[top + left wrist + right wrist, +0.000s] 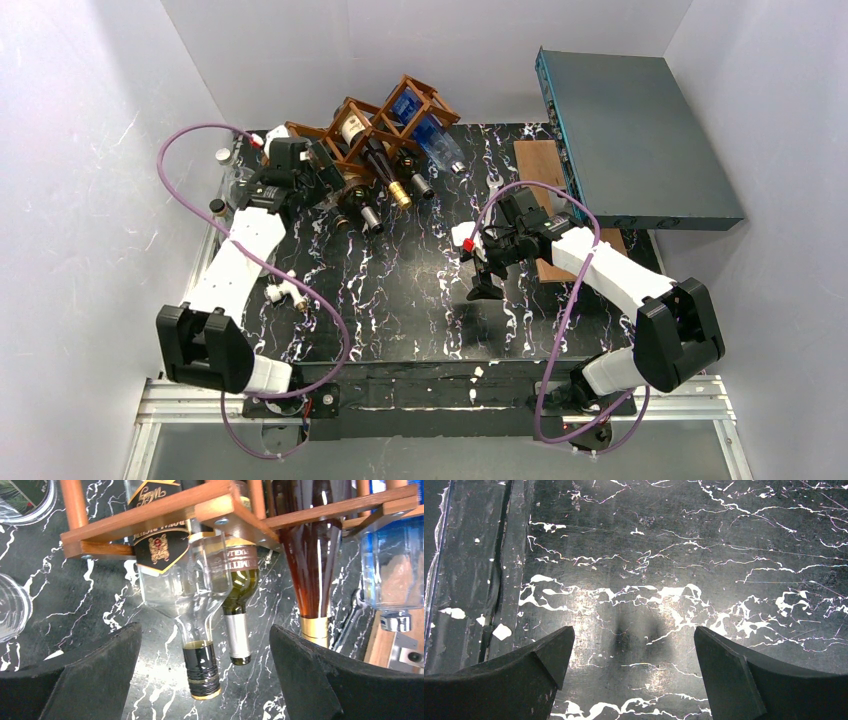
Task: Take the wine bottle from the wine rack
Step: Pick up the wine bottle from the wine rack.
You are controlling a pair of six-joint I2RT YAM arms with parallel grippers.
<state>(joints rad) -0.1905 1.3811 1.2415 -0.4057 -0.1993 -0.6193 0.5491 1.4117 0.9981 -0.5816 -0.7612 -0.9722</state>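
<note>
The reddish-brown wooden wine rack (375, 125) stands at the back of the black marbled table and holds several bottles, necks pointing toward me. In the left wrist view its slats (165, 510) cross the top. Below them hang a clear bottle with a black cap (202, 665), a green bottle with a silver cap (237, 635) and an amber bottle with a gold cap (312, 570). My left gripper (205, 632) is open, its fingers still above the clear bottle, short of its neck; it is at the rack's left front (325, 180). My right gripper (487, 272) is open and empty above bare table (634, 635).
A large grey flat box (640, 140) leans at the back right, over a flat wooden board (540, 165). A blue-tinted plastic bottle (425, 125) lies in the rack's right cell. Glassware (225, 165) stands by the left wall. Small white pieces (285, 293) lie near the left arm.
</note>
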